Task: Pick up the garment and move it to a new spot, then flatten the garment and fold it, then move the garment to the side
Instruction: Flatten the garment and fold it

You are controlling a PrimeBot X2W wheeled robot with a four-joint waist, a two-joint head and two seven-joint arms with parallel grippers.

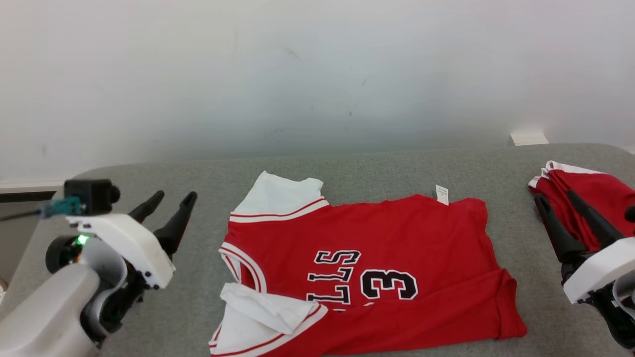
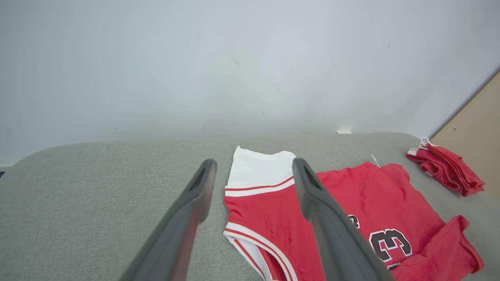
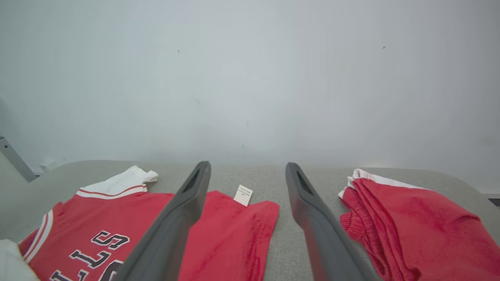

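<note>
Garment laid out: the red jersey (image 1: 377, 258) lies number-up at the centre of the grey counter (image 1: 188, 297), its near edge apparently folded over. The left gripper (image 1: 173, 196) and right gripper (image 1: 554, 196) flank it, fingers apart and empty. A folded red garment (image 1: 595, 193) lies beside the right gripper.

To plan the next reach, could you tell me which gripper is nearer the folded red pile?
Right. The right gripper is beside the folded red pile, at its left edge; the left gripper is far off, beyond the jersey's opposite side.
</note>
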